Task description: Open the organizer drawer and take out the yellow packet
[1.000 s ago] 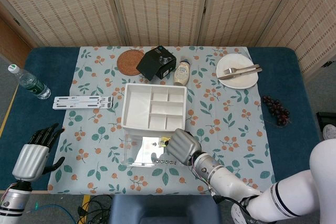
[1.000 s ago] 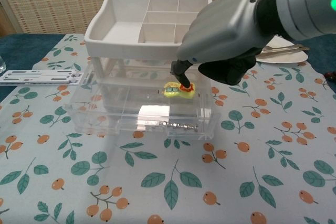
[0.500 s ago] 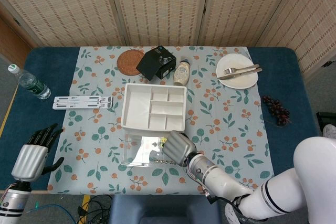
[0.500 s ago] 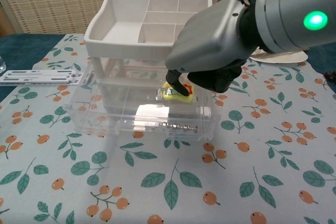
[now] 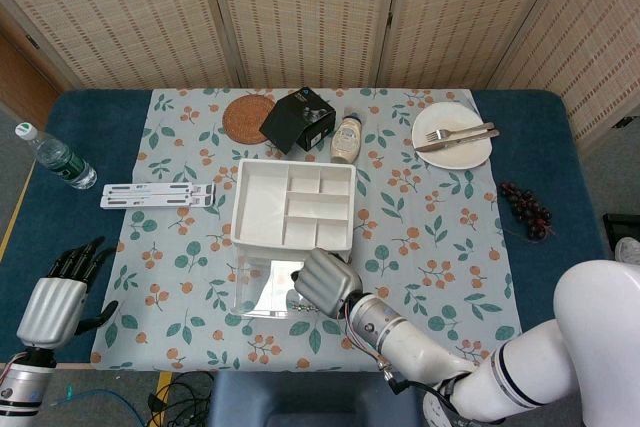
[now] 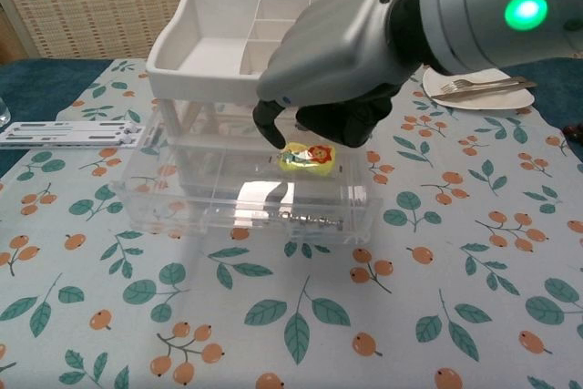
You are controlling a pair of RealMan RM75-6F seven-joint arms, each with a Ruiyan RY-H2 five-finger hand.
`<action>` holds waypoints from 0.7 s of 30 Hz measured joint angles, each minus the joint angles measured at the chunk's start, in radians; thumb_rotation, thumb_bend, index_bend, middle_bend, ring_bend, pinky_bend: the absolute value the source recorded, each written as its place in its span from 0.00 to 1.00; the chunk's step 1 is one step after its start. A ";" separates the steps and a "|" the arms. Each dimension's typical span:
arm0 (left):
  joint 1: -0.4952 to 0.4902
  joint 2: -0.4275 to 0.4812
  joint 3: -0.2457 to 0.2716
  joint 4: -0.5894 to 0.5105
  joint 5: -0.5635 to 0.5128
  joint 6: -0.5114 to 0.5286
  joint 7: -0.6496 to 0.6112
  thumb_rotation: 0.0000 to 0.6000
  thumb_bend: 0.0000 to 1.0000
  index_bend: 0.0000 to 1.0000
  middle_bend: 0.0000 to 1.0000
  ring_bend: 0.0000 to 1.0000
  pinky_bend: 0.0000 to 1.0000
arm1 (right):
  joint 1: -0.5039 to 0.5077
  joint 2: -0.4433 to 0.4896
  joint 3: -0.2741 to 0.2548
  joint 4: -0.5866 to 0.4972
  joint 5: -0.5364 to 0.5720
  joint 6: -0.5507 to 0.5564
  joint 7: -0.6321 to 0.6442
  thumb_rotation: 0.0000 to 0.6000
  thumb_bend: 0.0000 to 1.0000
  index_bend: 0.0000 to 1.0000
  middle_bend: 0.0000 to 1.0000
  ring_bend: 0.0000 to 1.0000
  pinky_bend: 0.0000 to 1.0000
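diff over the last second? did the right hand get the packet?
No. The right hand slid left over the open drawer; its fingertips, which were touching the yellow packet, now hang just left of it, holding nothing. The packet looks unmoved in the drawer. The left hand stays open near the table edge, barely shifted. Organizer unchanged.

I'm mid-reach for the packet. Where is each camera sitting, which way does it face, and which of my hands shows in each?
Head view: high above the table, looking steeply down on the organizer; left hand at bottom left, right hand over the open drawer.
Chest view: low at the near edge, facing forward across the tablecloth; only the right hand shows, above the yellow packet.
Shared: organizer, drawer, right hand.
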 measured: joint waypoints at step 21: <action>0.001 -0.003 0.000 0.007 0.000 -0.003 -0.007 1.00 0.25 0.14 0.09 0.14 0.16 | 0.060 -0.034 -0.033 0.005 0.149 0.031 -0.117 1.00 1.00 0.29 1.00 1.00 1.00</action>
